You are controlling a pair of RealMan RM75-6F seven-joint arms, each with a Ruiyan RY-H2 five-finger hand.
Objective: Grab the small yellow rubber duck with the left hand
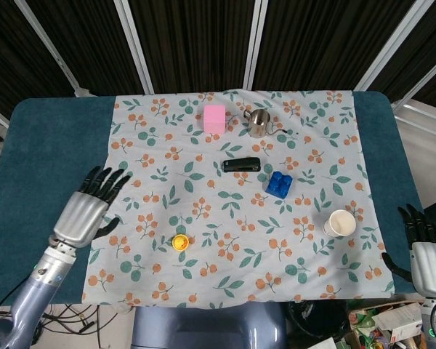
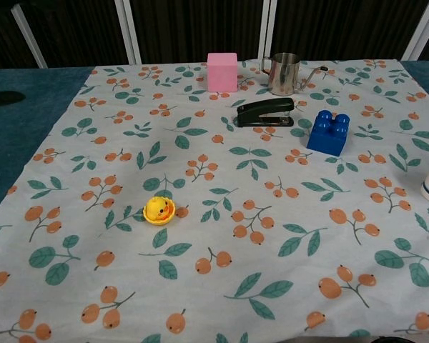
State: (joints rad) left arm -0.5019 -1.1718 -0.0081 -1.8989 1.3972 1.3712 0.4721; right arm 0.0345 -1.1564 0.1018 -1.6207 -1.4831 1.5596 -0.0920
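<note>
The small yellow rubber duck sits alone on the floral cloth near the front left, nothing touching it. My left hand is raised over the cloth's left edge, well to the left of the duck, fingers spread and holding nothing; only a dark fingertip of it shows at the left border of the chest view. My right hand hangs off the table's front right corner, fingers apart and holding nothing.
On the cloth stand a pink block, a metal pitcher, a black stapler, a blue brick and a white paper cup. Teal table cover flanks the cloth.
</note>
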